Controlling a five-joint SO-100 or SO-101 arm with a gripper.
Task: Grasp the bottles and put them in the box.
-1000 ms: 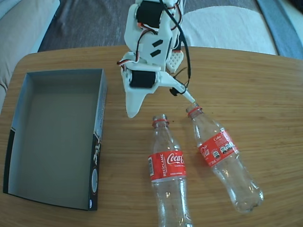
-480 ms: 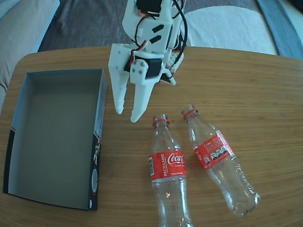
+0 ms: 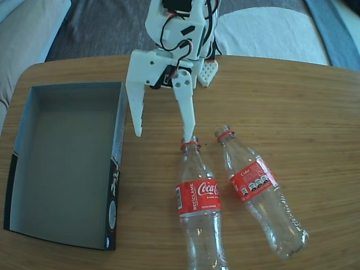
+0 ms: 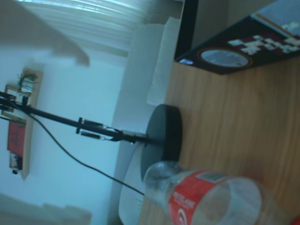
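Wooden table; gripper spread wide, one fingertip in the air above bottle mouth, mid-table.

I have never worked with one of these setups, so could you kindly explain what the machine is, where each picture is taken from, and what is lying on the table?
The white machine is a small robot arm ending in a two-finger gripper. In the fixed view, a camera looks down on a wooden table. The gripper is open and holds nothing; one fingertip hovers well above the mouth of the left bottle. A second bottle lies beside it, angled away. Both are clear, capless Coca-Cola bottles with red labels. To the left in that view stands an empty box, grey inside with black sides. The other picture comes from a camera on the arm's wrist and lies sideways: it shows one bottle, a corner of the box and a black round stand base.
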